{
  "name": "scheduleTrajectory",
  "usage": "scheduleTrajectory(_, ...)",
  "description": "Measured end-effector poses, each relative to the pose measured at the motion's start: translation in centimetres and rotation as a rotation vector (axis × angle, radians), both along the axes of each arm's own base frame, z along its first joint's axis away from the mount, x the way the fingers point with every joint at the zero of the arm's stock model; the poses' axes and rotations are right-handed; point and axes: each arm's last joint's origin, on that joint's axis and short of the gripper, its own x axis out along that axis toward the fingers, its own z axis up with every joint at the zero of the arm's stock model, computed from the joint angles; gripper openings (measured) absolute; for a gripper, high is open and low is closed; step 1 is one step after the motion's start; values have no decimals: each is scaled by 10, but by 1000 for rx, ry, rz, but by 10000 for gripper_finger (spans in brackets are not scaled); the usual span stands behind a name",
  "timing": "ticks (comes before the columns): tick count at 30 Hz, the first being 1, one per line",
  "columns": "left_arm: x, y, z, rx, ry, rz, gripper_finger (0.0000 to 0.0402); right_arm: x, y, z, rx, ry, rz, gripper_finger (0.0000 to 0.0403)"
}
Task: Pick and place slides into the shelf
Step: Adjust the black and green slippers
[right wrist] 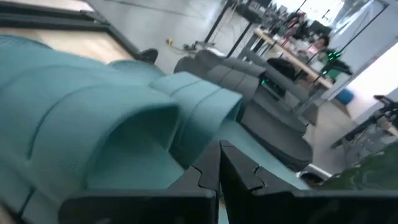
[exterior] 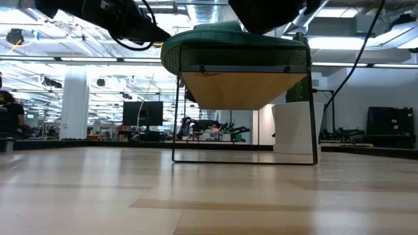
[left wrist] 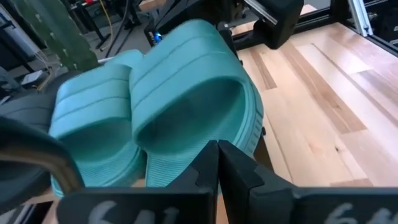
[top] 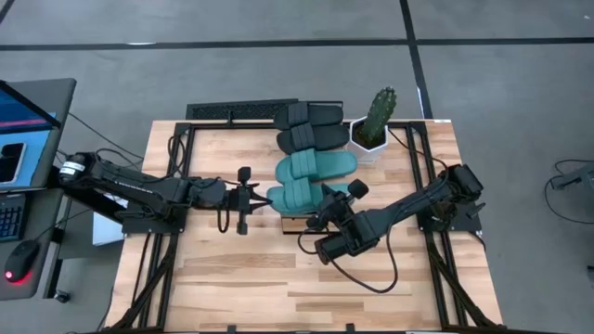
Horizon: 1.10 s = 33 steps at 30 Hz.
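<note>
slides (top: pixel 311 153) lined up in a row along the shelf (top: pixel 295 221): two black nearest the cactus pot (top: pixel 369 141), then two teal. left gripper (top: pixel 263 198) and right gripper (top: pixel 327 197) flank the end teal slide, jaws pressed together, pinching nothing. low view: shelf (exterior: pixel 245 88) on thin black legs, teal slide (exterior: pixel 228 40) overhanging on top. left wrist view: shut fingers (left wrist: pixel 211 174) just beside teal slide (left wrist: pixel 193 106). right wrist view: shut fingers (right wrist: pixel 214 177) by teal straps (right wrist: pixel 93 124).
</note>
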Motion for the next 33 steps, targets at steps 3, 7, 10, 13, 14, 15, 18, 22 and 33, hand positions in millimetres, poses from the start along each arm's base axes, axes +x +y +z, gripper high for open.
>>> scheduleTrajectory(3, 0, 2, -2, -7, 12, -4, 0, 0, 1, -1, 45, 14, 9, 0)
scheduleTrajectory(7, 0, 2, -2, -9, 5, -8, 0, 1, 2, -3, 106, 36, 22, 0)
scheduleTrajectory(10, 0, 2, -1, -7, 0, -4, 0, 0, 4, -3, 117, 39, 30, 0)
scheduleTrajectory(13, 0, 2, -1, 5, -7, 1, 0, -1, 6, -3, 106, 35, 35, 0)
scheduleTrajectory(14, 0, 2, -1, 7, -10, 2, 0, -1, 7, -2, 98, 31, 34, 0)
scheduleTrajectory(15, 0, 2, 0, 9, -12, 1, 0, -1, 7, -2, 86, 27, 33, 0)
scheduleTrajectory(18, 1, 2, 1, 27, -24, -2, 0, -2, 8, -1, 24, 0, 27, 0)
scheduleTrajectory(22, 1, 0, 5, 46, -63, -20, 0, -4, 12, 3, -77, -53, 20, 0)
scheduleTrajectory(33, -2, -32, 11, -26, -106, -379, 0, -19, 62, 8, -25, -182, 156, 0)
